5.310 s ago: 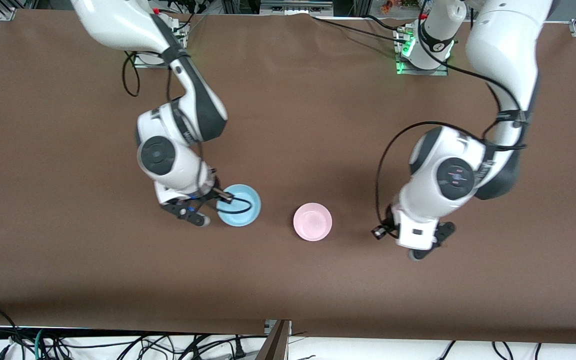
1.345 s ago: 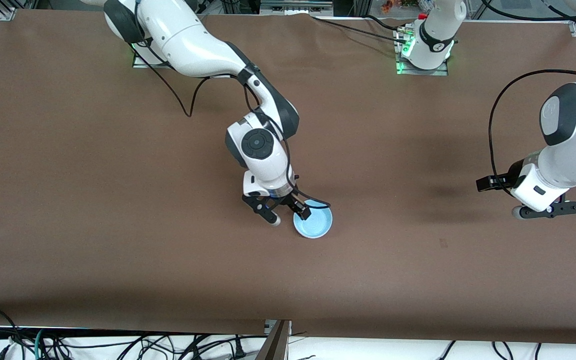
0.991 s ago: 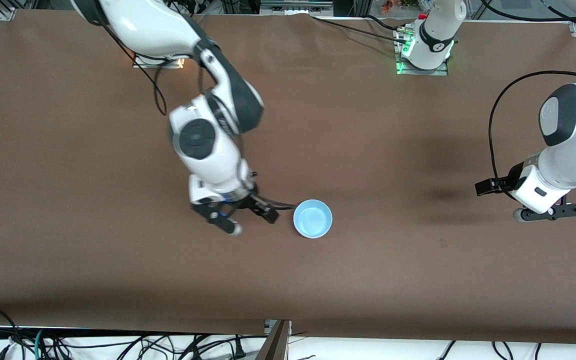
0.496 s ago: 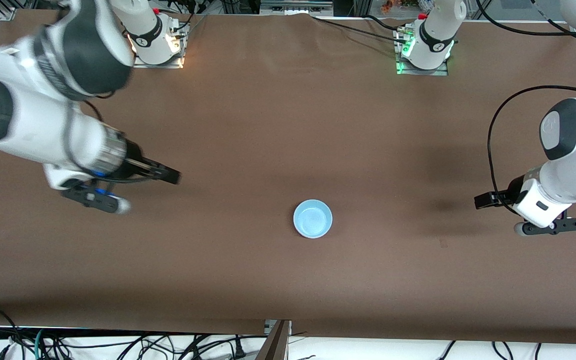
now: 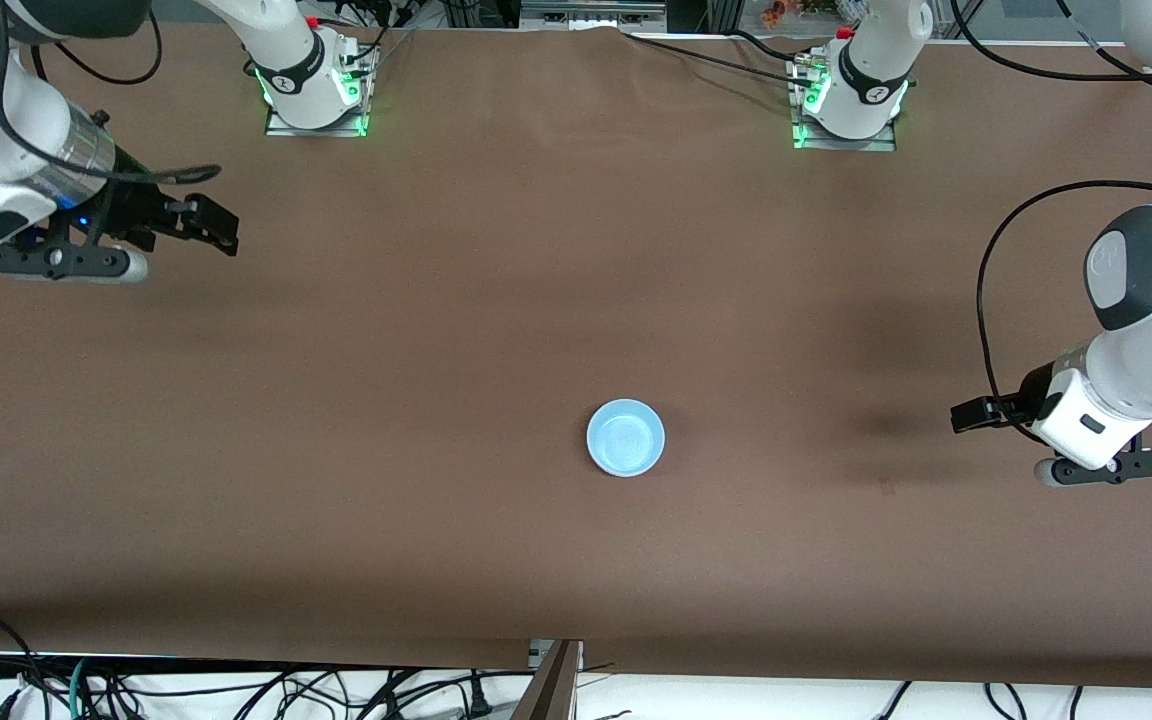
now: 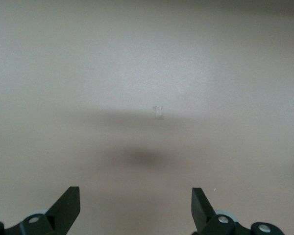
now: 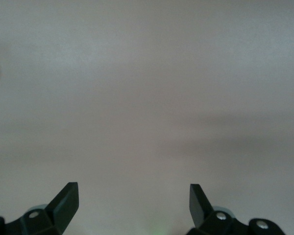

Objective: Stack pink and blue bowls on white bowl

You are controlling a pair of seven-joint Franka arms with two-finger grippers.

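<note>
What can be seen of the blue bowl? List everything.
The blue bowl is small, round and shallow, light sky blue, with a smooth plastic-looking surface and a paler rim. It sits upright, mouth up and empty, near the middle of the brown table. From above, nothing of a pink or white bowl shows beneath it. Neither claw touches it: the left claw and the right claw are both open and well away from it, at their own ends of the table.

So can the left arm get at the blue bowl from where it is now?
Probably yes. The blue bowl sits in the open on the brown table, with nothing between it and the left gripper, which is open over the table's left-arm end.
</note>
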